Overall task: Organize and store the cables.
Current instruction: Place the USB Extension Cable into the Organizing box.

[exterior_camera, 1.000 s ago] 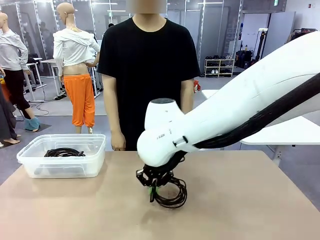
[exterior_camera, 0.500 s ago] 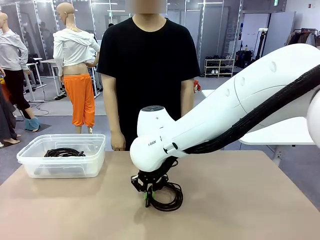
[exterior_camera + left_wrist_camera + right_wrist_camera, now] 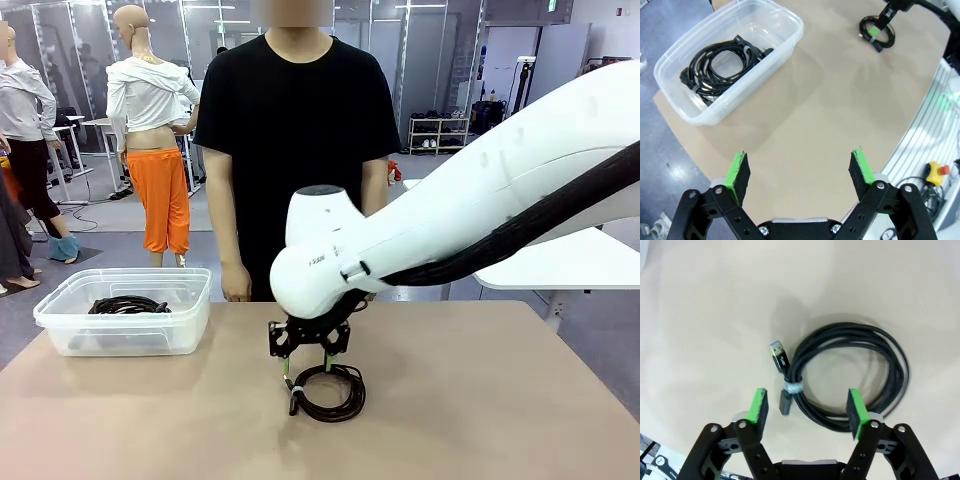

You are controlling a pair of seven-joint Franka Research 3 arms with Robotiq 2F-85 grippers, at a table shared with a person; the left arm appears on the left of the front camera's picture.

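some coiled cables [image 3: 720, 65] already lie in the clear plastic bin [image 3: 782, 42], while one coiled usb cable [image 3: 850, 377] waits on the table [image 3: 480, 400] beneath the right gripper [image 3: 807, 410], jaws apart, holding nothing.

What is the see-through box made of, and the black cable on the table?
The box looks like clear, slightly cloudy plastic: the coiled cables inside show through its walls. The cable seems to have a matte rubbery black jacket, with a shiny metal USB plug at one end.
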